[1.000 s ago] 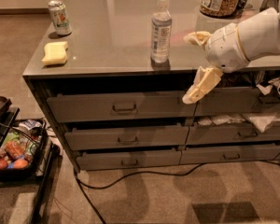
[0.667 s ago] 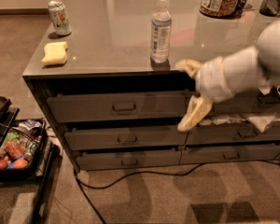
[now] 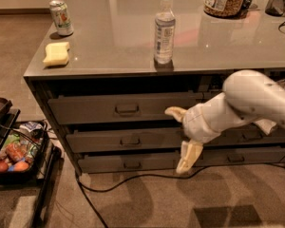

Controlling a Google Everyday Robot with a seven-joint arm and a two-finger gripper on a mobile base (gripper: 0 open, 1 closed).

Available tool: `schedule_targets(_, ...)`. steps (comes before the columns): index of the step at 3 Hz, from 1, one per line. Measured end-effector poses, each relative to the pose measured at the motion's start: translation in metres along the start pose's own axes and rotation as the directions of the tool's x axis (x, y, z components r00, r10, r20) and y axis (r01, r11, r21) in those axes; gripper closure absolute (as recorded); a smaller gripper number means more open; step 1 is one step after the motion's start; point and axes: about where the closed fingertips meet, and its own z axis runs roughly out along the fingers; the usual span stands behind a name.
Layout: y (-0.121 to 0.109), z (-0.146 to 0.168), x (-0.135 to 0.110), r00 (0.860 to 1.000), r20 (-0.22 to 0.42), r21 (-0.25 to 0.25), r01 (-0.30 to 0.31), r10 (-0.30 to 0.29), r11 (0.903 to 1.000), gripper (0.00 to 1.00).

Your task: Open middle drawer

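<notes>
The middle drawer [image 3: 99, 140] sits low and left of centre in the frame, sandwiched between a taller-fronted drawer [image 3: 85, 109] above and a shorter one [image 3: 104, 163] below, and it looks shut or very nearly so. Its small metal loop handle [image 3: 130, 140] is bare, with nothing on it. The tool [image 3: 173, 140] hangs just to the right of that handle, wide open and empty, with one finger up by the top drawer's front and the other down by the bottom drawer's. That spread is my worry. All three handles look alike and are stacked close together, so a slightly high or low approach could hook the wrong one and pull out the wrong drawer. The loop is also small and shallow, so I'd guess a finger could slide off it if the pull starts before the grip is firm. Up on the worktop [image 3: 114, 42], a water bottle [image 3: 164, 32] stands near the front edge, and a hard jerk might topple it. A cable [image 3: 133, 177] trails across the floor right below the drawers.
</notes>
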Motion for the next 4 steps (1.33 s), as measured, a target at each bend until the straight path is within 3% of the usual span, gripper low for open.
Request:
schedule_targets(1, 0.029, 0.032, 0.026, 0.980, -0.197, -0.066, -0.026, 0.013, 0.9974, 0.00)
schedule_targets(2, 0.041, 0.043, 0.038, 0.966, -0.256, -0.092, -0.059, 0.034, 0.9940, 0.00)
schedule_targets(3, 0.040, 0.042, 0.038, 0.966, -0.256, -0.088, -0.060, 0.035, 0.9943, 0.00)
schedule_targets(4, 0.030, 0.062, 0.053, 0.981, -0.195, -0.058, -0.035, 0.023, 0.9977, 0.00)
